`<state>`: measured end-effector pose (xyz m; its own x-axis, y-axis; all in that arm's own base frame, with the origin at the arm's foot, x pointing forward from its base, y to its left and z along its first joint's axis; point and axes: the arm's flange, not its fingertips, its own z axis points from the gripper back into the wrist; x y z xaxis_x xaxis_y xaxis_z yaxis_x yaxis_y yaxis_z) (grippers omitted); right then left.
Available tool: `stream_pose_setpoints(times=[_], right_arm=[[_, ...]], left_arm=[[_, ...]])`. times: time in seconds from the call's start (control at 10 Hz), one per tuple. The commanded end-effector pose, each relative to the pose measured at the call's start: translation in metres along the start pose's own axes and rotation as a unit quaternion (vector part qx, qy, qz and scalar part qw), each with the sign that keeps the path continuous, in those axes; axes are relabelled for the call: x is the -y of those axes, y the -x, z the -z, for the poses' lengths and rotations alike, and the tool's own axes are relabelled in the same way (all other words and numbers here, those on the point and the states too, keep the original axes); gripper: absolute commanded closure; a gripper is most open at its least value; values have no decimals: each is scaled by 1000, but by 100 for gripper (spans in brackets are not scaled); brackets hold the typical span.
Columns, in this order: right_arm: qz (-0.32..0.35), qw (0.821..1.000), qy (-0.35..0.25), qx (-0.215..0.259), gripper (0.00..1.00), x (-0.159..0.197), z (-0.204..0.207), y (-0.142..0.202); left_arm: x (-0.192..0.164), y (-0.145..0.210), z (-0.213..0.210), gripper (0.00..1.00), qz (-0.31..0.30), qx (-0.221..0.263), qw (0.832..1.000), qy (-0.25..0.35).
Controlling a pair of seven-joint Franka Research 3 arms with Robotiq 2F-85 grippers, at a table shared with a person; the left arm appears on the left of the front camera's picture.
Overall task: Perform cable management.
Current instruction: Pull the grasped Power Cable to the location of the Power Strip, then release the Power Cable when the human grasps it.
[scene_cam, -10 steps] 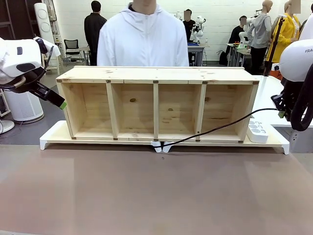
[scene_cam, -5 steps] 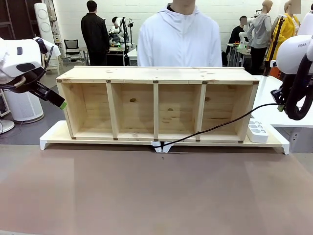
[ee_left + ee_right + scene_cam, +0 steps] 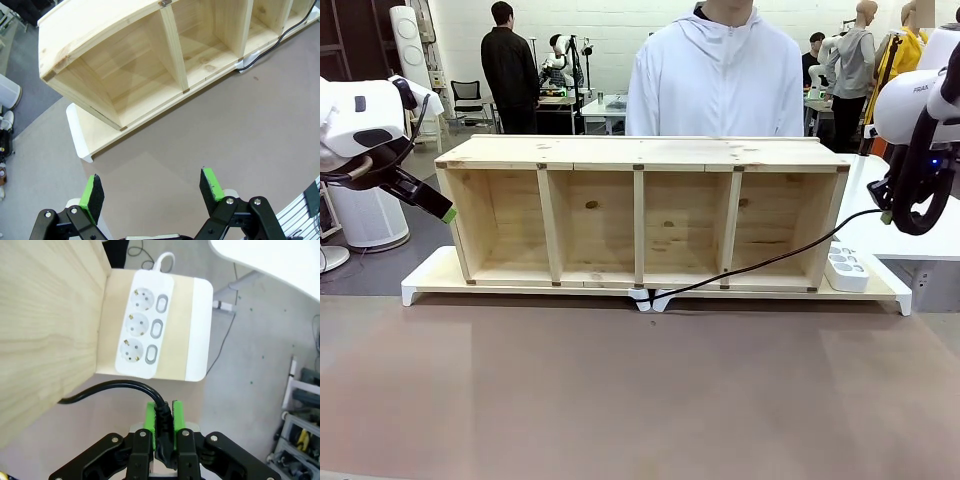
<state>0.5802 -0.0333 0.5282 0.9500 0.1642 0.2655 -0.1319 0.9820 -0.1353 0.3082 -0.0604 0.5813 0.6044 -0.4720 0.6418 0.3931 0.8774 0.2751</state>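
Note:
The cable [image 3: 760, 262] is a thin black cord running from the front foot of the white base up to the right, past the wooden shelf [image 3: 640, 152]. My right gripper [image 3: 886, 214] hangs off the shelf's right end, above the power strip. In the right wrist view this gripper [image 3: 164, 426] is shut on the cable's thick black end, and the cable [image 3: 107, 388] curves away to the left under the shelf's side. My left gripper [image 3: 447, 212] waits beside the shelf's left end; its open fingers [image 3: 91, 193] hold nothing.
A white three-socket power strip [image 3: 847, 268] [image 3: 145, 330] lies on the white base [image 3: 430, 275] at the shelf's right end. A person in a white hooded top [image 3: 720, 80] stands behind the shelf. The brown tabletop [image 3: 640, 390] lies in front.
My right gripper has risen a little and drawn the cable's end up with it. The person has walked to the right behind the shelf. The left arm is still.

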Motion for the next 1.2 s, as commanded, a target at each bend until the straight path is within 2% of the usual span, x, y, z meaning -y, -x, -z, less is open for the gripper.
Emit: stream_pose_setpoints(times=[0.0,0.5,0.6,1.1], right_arm=[[2,1000,-25,18,83,11,3,-22],[12,998,-42,40,83,5,12,-36],[10,999,-33,9,83,-1,14,-27],[10,999,-33,9,83,-1,14,-27]], left_arm=[[0,0,0,0,1,-1,1000,-2],[0,0,0,0,1,-1,1000,-2],[0,0,0,0,1,-1,1000,-2],[0,0,0,0,1,-1,1000,-2]])
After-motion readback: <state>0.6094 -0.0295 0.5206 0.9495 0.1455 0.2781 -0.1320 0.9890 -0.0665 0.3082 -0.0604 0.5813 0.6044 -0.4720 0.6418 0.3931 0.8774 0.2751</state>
